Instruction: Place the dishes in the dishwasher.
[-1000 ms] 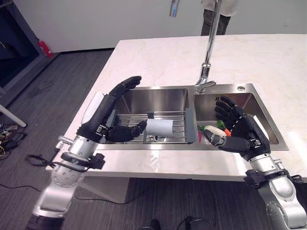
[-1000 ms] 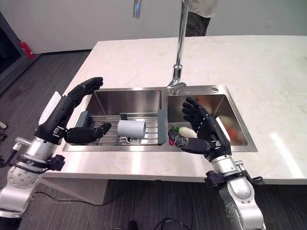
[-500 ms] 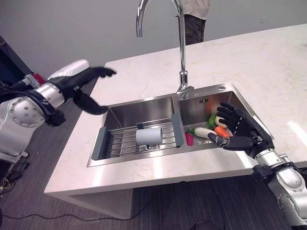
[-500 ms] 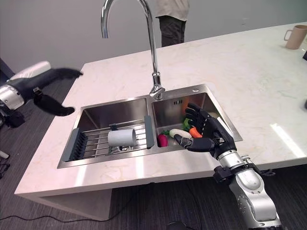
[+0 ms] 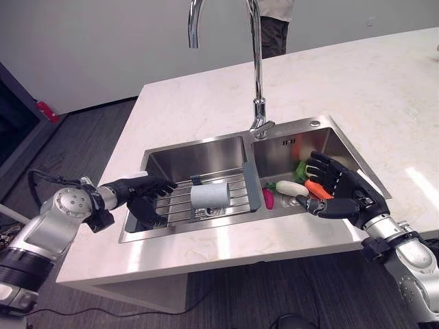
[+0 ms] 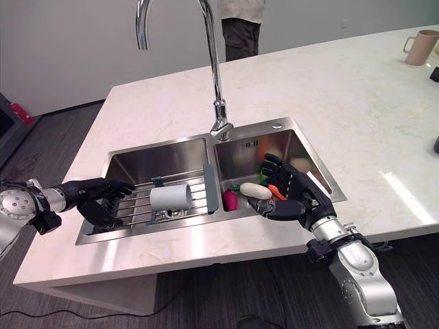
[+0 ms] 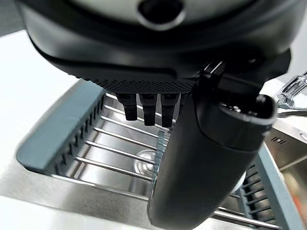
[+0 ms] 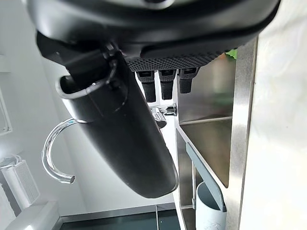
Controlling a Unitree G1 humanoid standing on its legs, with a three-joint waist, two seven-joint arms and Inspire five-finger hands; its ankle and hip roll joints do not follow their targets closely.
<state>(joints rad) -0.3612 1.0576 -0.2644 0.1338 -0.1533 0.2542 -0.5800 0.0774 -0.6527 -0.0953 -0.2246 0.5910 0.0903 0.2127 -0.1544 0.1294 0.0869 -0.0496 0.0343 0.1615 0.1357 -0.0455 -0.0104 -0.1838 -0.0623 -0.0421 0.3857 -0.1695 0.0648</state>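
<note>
Across the tabletop's sink, the left robot hand (image 5: 145, 199) hovers spread beside the racked cup (image 5: 208, 196), looking ready to close on it, while the right robot hand (image 5: 341, 197) waits spread.

Cup (image 5: 208, 196) on rack (image 5: 180, 203) — left basin (image 5: 194, 149)

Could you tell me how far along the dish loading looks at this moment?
Nothing looks loaded yet. The pale cup lies on its side on the rack in the sink's left basin. The left hand is open over the rack, short of the cup; the right hand hangs open over the right basin's vegetables. Grasping and moving the cup remains.
</note>
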